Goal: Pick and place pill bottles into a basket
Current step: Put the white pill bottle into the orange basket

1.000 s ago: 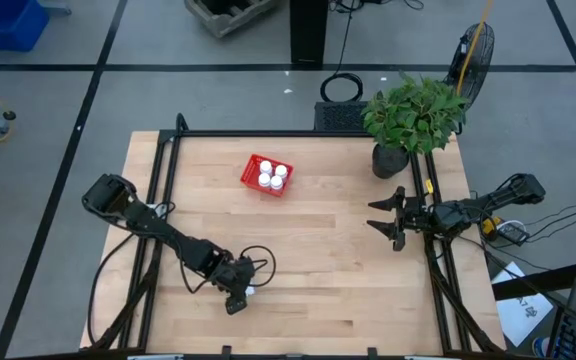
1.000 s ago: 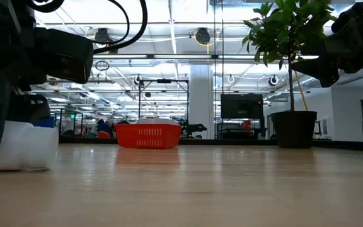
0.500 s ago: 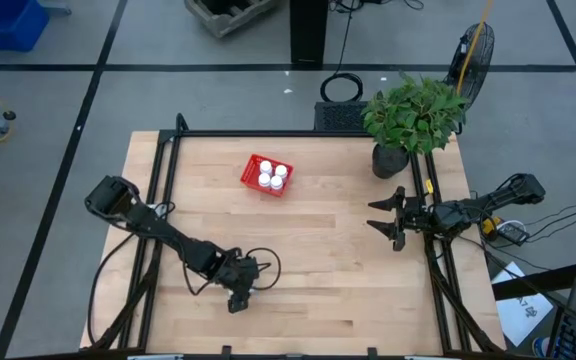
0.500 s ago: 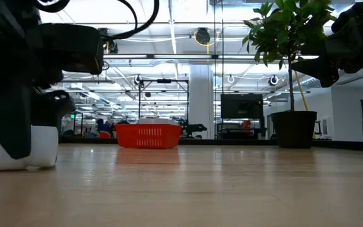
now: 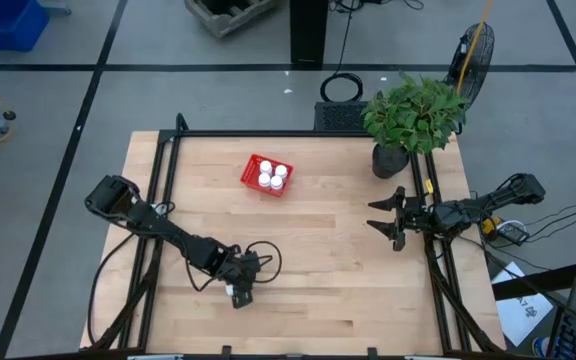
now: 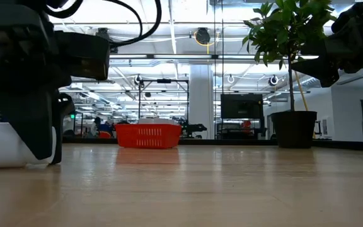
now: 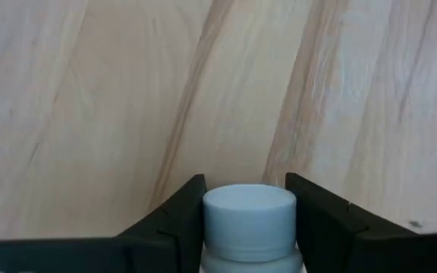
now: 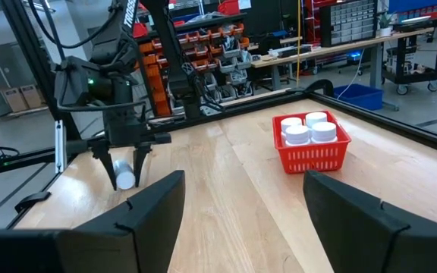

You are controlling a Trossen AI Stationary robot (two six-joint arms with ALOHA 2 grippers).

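Note:
One white pill bottle (image 6: 5, 145) lies on its side on the wooden table near the front left. It also shows in the right wrist view (image 8: 125, 180). My left gripper (image 5: 238, 291) stands over it, shut on its cap end (image 7: 249, 212). The red basket (image 5: 268, 176) sits at the far middle of the table with several white bottles standing in it. It also shows in the right wrist view (image 8: 309, 152). My right gripper (image 5: 386, 218) is open and empty, above the table's right side. My left gripper pinches the bottle's white cap (image 7: 249, 208) between its two fingers (image 7: 180, 212), one on each side of the cap. The fingers come from above, pointing down, and lie across the bottle. The bottle lies on its side on the table.
A potted green plant in a black pot (image 5: 390, 158) stands at the table's far right corner, close to my right arm. A black metal frame (image 5: 163, 160) runs along the table's edges. Bare wood lies between the bottle and the basket.
My left gripper has shifted a little toward the table's right edge and turned slightly, settling over the lying bottle so that its fingers now flank the cap. The bottle has stayed on the table.

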